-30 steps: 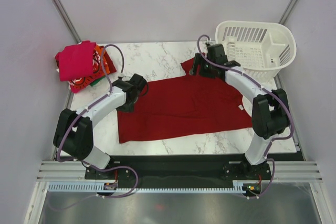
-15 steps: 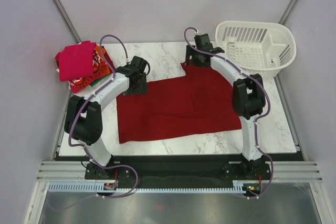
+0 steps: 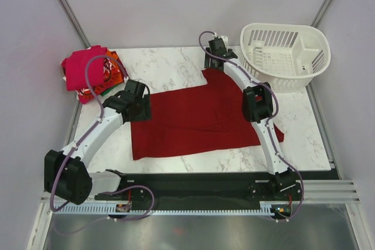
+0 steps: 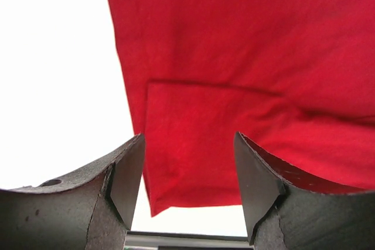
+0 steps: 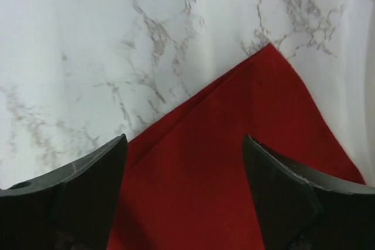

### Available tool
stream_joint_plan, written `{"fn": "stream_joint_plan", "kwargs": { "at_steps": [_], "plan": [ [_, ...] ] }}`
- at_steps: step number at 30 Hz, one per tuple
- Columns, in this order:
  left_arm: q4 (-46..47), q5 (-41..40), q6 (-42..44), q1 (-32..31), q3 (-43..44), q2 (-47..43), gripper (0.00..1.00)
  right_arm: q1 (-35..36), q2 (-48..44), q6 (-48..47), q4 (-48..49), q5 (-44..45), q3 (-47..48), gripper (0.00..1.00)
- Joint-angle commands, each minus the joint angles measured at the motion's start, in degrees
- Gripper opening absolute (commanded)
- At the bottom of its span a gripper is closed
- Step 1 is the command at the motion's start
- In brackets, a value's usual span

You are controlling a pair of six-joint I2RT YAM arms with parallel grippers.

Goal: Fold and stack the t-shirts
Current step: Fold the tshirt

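Dark red t-shirt [image 3: 199, 115] spread flat on the marble surface [image 3: 170, 65], pale walls [image 3: 176, 4] around.
The left end effector [image 4: 187, 168] and right end effector [image 5: 184, 162] hang spread over its edges; folded shirts [image 3: 88, 69] sit far left.

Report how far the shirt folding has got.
Done: a pile of shirts sits at the far left corner. In hand: the dark red shirt lies spread flat, left gripper and right gripper open over its far corners. Left: folding and stacking it.
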Motion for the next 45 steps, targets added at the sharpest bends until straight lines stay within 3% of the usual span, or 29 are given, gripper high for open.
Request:
{"fn": "stream_joint_plan", "kwargs": {
  "at_steps": [1, 6, 9, 10, 12, 13, 16, 19, 23, 28, 36, 45],
  "plan": [
    [1.8, -1.3, 2.9, 0.0, -3.9, -2.6, 0.69, -0.1, 2.7, 1.7, 0.6, 4.4, 3.8, 0.87],
    [3.5, -1.8, 3.6, 0.0, -3.2, -0.7, 0.69, -0.1, 4.8, 3.2, 0.8, 2.9, 2.5, 0.83],
    [3.4, -0.9, 3.9, 0.0, -2.9, 0.3, 0.67, -0.2, 6.0, 4.0, 1.2, 0.4, 2.4, 0.71],
    [3.5, -0.8, 3.9, 0.0, -2.9, 0.2, 0.67, -0.2, 6.3, 4.1, 1.2, -0.2, 2.4, 0.56],
    [3.5, -0.9, 3.9, 0.0, -3.1, -0.4, 0.67, -0.2, 6.5, 4.7, 1.3, -0.9, 1.8, 0.43],
    [3.5, -1.0, 3.8, 0.0, -3.2, -0.4, 0.67, -0.2, 6.5, 4.9, 1.3, -1.9, 1.6, 0.32],
    [3.5, -1.4, 3.9, 0.0, -3.2, 0.0, 0.67, -0.3, 6.1, 5.0, 2.2, -2.5, 0.4, 0.15],
    [3.5, -3.3, 3.9, 0.1, -2.5, 1.3, 0.68, -0.3, 4.0, 3.9, 4.1, -2.4, -1.3, 0.06],
    [2.4, -5.0, 3.7, 1.2, 2.5, 5.5, 0.70, -0.2, -1.6, 4.6, 8.2, -2.3, -8.2, 0.00],
    [2.0, -14.3, 6.6, 3.2, 14.0, 16.9, 0.74, -0.3, -11.3, 8.1, 19.4, -4.3, -29.1, 0.00],
    [1.2, -7.4, 11.6, 15.6, 32.9, 39.1, 0.61, -0.6, -11.1, 4.3, 19.0, -6.5, -28.8, 0.00],
    [3.1, -3.4, 13.9, 16.6, 38.3, 48.1, 0.58, -0.7, -10.9, 4.7, 19.3, -9.4, -28.3, 0.00]
  ]
}}
